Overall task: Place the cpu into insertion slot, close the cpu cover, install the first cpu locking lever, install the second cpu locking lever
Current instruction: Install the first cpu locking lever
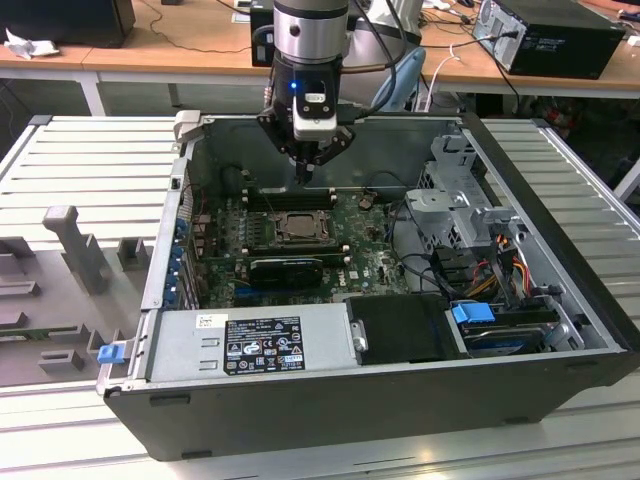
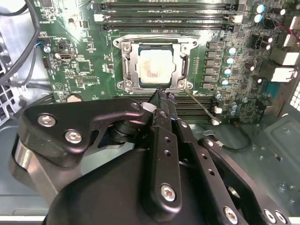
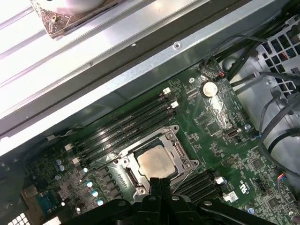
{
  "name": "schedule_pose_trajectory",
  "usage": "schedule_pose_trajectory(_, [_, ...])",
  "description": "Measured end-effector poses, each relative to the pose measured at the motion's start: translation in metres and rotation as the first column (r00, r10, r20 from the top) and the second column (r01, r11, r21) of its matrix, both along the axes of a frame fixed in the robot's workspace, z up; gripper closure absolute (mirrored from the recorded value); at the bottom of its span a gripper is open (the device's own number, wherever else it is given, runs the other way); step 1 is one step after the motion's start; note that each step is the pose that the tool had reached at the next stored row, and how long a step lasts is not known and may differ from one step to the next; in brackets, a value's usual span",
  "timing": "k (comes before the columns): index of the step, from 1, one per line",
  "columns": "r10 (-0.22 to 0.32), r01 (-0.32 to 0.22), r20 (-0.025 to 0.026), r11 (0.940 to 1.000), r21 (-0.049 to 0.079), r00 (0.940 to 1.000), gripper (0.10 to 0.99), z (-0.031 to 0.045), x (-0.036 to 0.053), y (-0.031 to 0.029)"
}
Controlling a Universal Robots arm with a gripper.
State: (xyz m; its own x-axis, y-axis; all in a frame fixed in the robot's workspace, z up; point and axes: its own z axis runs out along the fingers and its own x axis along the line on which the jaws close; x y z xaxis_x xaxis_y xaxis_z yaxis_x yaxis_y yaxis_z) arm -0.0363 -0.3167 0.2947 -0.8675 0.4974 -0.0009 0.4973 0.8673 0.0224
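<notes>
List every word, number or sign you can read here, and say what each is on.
No text is readable.
The black label on the power supply has print too small to read.
The white sticker beside it is also too small.
The white lettering on the motherboard is blurred.
The faint marks on the cpu are unreadable.

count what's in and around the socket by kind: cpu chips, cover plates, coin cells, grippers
cpu: 1
cpu cover: 1
coin cell: 1
gripper: 1
total: 4
</notes>
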Motion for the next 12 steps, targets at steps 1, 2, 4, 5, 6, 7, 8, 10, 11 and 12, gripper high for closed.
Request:
schedule_pose_trajectory(1, [0.018,-0.018,0.0001,0.9998,0.000,0.9998,0.980,0.0000,-0.0001,0.0000])
schedule_pose_trajectory(2, [0.042,-0.042,0.0000,0.9991,0.000,0.9991,0.980,-0.0001,-0.0001,0.0000])
schedule_pose_trajectory(4, [0.071,-0.071,0.0000,0.9974,0.000,0.9974,0.980,-0.0002,-0.0002,0.0000])
schedule_pose_trajectory(5, [0.090,-0.090,0.0001,0.9960,0.000,0.9960,0.980,-0.0005,-0.0002,0.0000])
schedule_pose_trajectory(6, [0.113,-0.113,0.0000,0.9936,0.000,0.9936,0.980,-0.0007,-0.0002,0.0000])
schedule_pose_trajectory(7, [0.132,-0.132,0.0001,0.9913,0.000,0.9913,0.980,-0.0010,-0.0002,0.0000])
schedule_pose_trajectory(8, [0.157,-0.157,0.0000,0.9876,0.000,0.9876,0.980,-0.0013,-0.0002,0.0000])
schedule_pose_trajectory(10, [0.192,-0.192,0.0000,0.9813,0.000,0.9813,0.980,-0.0017,-0.0002,0.0000])
schedule_pose_trajectory(11, [0.223,-0.223,0.0000,0.9749,0.000,0.9749,0.980,-0.0020,-0.0002,0.0000])
schedule_pose_trajectory(12, [0.240,-0.240,0.0000,0.9707,0.000,0.9707,0.980,-0.0022,-0.0002,0.0000])
